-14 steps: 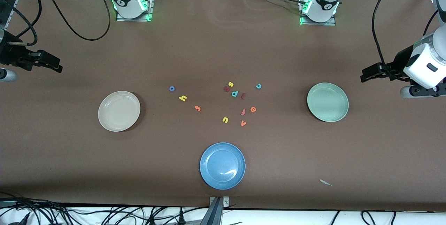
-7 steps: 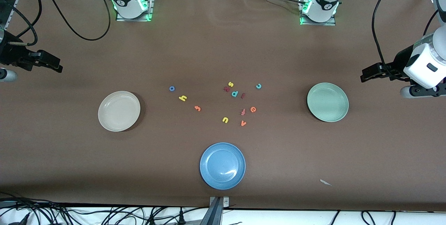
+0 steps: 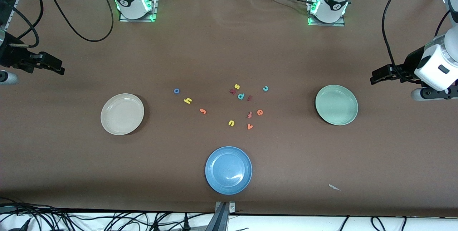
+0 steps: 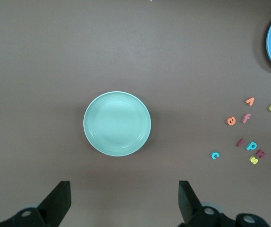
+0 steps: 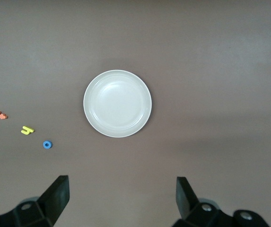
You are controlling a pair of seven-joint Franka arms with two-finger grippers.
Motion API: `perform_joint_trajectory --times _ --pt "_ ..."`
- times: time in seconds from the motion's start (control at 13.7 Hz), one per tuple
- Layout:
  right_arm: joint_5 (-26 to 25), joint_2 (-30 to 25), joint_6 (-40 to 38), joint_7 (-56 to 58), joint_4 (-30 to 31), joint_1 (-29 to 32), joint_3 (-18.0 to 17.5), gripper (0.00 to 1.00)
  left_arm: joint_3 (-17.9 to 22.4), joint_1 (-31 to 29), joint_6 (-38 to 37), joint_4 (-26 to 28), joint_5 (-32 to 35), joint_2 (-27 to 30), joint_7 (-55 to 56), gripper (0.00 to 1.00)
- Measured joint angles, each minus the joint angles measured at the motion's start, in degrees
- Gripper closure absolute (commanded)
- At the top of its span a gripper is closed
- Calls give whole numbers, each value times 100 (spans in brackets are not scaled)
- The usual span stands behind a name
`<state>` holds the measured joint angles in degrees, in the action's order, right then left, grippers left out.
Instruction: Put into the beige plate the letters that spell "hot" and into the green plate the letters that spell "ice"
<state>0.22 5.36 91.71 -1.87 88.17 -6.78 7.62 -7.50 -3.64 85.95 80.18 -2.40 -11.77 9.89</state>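
Letters for "hot" lie loose on the brown table, left of centre in the front view: blue o (image 3: 176, 91), yellow h (image 3: 187, 100), orange t (image 3: 203, 111). The "ice" set lies right of centre: dark red i (image 3: 249, 98), teal c (image 3: 265, 88), orange e (image 3: 259, 112).

Risks, as judged:
- Wrong pick. The i sits just beside a teal p (image 3: 241, 96); the e sits just beside a reddish f (image 3: 249, 114), with an orange v (image 3: 249, 126) and a yellow u (image 3: 231, 123) near. Colour matches invite confusion.
- Disturbance. Wide fingers descending in that cluster could nudge neighbours.
- Slip. The pieces are small and flat, so a pinch may miss.

Containers: beige plate (image 3: 122, 113), centre left, holds nothing. Green plate (image 3: 336, 104), centre right, holds nothing. A blue plate (image 3: 228, 170), bottom centre, also holds nothing and is a possible wrong destination.

Left gripper (image 3: 379, 74), right edge of the front view, is spread and holds nothing. Right gripper (image 3: 53, 67), left edge, is likewise spread and holds nothing. Both arms wait clear of the letters.
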Motion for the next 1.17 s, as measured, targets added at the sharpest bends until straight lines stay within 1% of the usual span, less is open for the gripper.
perform_joint_trajectory --times 1.17 --pt "69 2 0 0 0 -1 -1 0 7 0 -3 43 8 -14 -12 0"
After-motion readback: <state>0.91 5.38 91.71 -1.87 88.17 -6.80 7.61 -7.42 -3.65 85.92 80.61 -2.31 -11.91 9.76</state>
